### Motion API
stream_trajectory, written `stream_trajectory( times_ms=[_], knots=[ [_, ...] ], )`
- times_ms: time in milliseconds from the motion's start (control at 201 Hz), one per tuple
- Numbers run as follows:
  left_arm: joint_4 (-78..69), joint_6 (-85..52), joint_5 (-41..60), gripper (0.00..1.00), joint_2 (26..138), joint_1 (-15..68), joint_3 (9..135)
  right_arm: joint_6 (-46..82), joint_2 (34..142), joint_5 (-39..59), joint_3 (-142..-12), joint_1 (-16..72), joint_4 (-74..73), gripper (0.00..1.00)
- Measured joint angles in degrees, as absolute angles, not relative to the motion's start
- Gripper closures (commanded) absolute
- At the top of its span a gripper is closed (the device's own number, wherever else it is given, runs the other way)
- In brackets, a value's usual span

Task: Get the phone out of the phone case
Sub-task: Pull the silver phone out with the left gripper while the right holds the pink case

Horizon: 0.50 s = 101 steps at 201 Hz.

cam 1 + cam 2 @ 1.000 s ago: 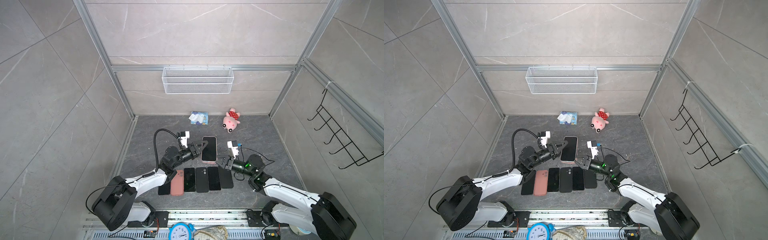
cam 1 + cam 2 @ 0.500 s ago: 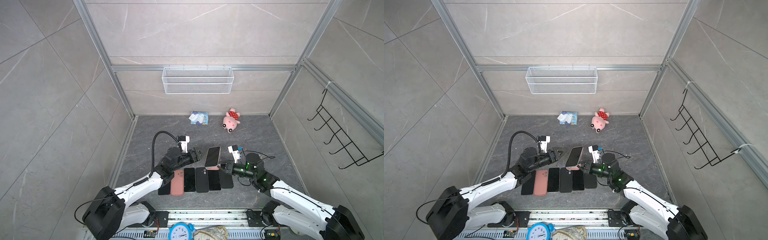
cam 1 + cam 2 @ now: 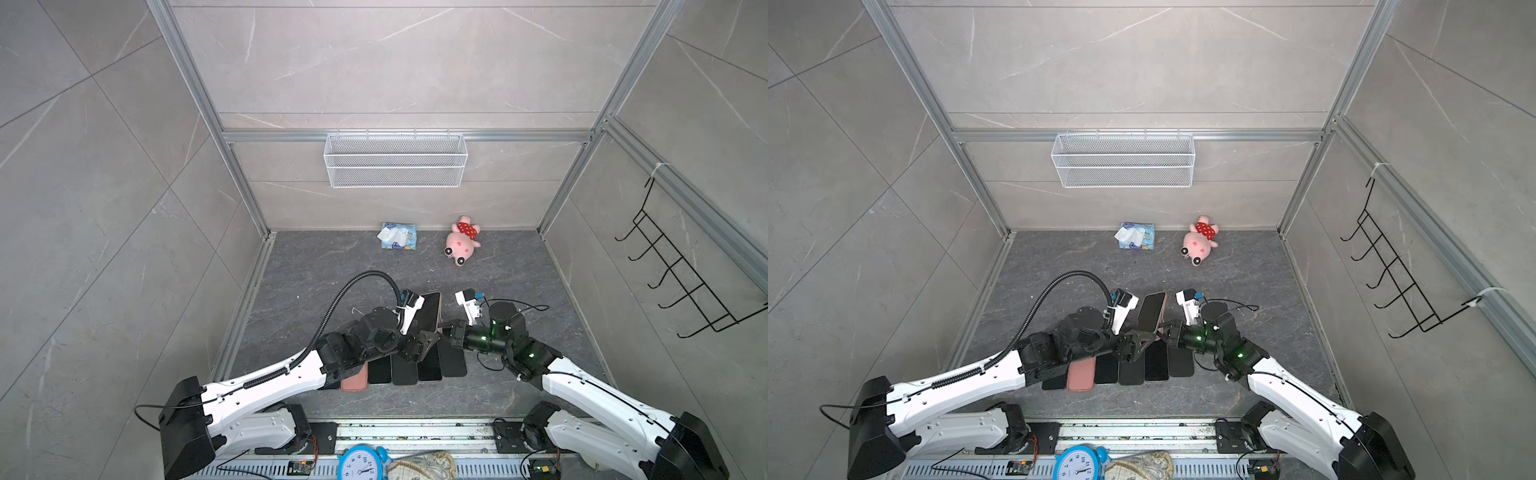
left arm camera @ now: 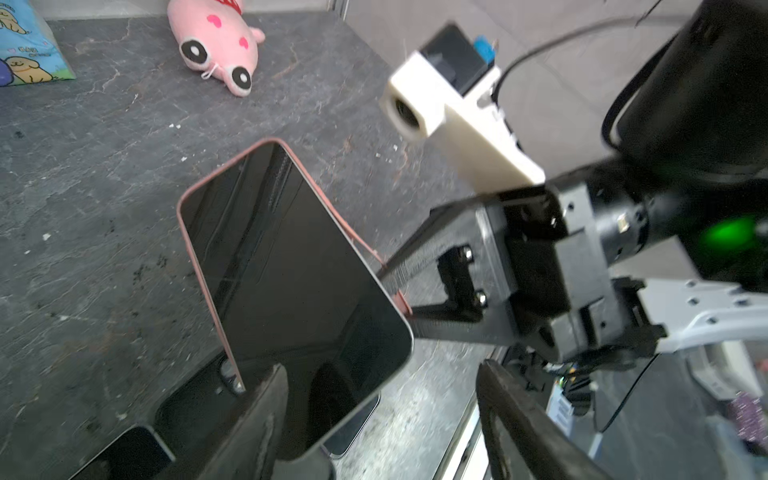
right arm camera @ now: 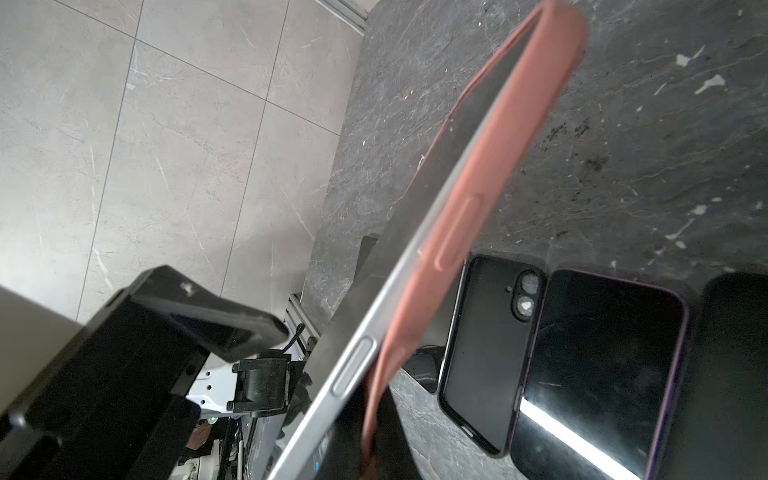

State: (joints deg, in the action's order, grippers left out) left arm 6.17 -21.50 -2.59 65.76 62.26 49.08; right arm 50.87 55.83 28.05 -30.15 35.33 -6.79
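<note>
From the remote desk I see my right gripper (image 4: pixel 395 291) with its fingers pressed together on the lip of the pink silicone phone case (image 5: pixel 498 166). It holds the black-screened, silver-framed phone (image 4: pixel 291 270) tilted in the air above a row of dark phones (image 3: pixel 428 368) on the grey stone tabletop (image 3: pixel 332 270). The case stands off the frame at that corner. My left gripper (image 3: pixel 422 340) has its fingers spread at the phone's lower end.

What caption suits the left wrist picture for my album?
Right gripper pinches an edge of the pink phone case, partly peeled off the raised phone; left gripper open.
</note>
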Motion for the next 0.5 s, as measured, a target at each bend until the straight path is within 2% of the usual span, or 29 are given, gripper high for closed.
stream_trajectory(
  times_ms=[239,503],
  knots=[
    [11.05,-15.07,-11.97,0.29,70.54,65.52,51.94,50.87,56.53,28.32,-30.24,35.33,-6.63,1.00],
    [11.75,-12.29,-17.28,0.38,72.03,65.84,53.36,50.96,56.58,28.95,-30.24,35.35,-6.94,1.00]
  ],
)
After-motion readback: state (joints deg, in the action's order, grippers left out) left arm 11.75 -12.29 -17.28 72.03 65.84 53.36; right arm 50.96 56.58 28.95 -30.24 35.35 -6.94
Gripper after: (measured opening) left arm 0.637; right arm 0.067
